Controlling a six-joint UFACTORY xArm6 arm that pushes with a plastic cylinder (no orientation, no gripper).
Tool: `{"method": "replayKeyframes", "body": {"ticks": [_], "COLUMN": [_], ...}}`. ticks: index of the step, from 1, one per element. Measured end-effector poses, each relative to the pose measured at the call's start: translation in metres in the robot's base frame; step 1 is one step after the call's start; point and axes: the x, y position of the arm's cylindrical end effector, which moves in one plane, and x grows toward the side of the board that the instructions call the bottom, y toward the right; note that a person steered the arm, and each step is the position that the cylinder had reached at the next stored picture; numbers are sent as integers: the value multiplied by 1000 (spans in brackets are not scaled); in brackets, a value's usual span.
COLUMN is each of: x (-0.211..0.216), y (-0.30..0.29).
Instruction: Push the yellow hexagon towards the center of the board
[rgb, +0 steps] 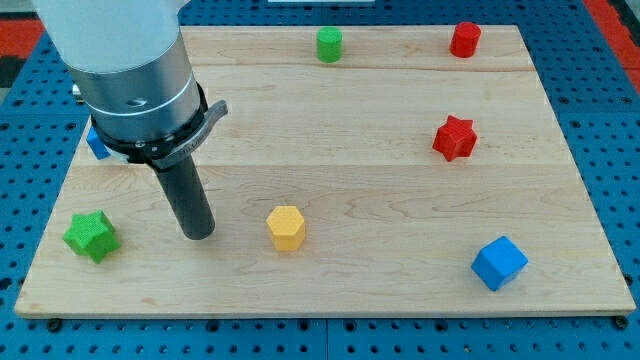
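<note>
Resting on the surface (330, 190) near the view's bottom, below centre: yellow hexagon (286, 227), apparently not yet pushed. Standing apart to its left, between it and the green star (92, 236): my tip (200, 234). No gripper fitted, so nothing gripped; push toward centre remaining.

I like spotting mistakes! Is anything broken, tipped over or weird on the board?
Nothing looks broken or spilled. One oddity: a blue block at the view's left is mostly hidden behind the arm. My tip sits left of the yellow hexagon, not touching it.
</note>
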Motion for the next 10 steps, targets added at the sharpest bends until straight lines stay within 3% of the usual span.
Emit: {"method": "replayKeyframes", "body": {"ticks": [3,5,6,10], "x": [1,78,33,-114], "y": [2,43,97,99]}}
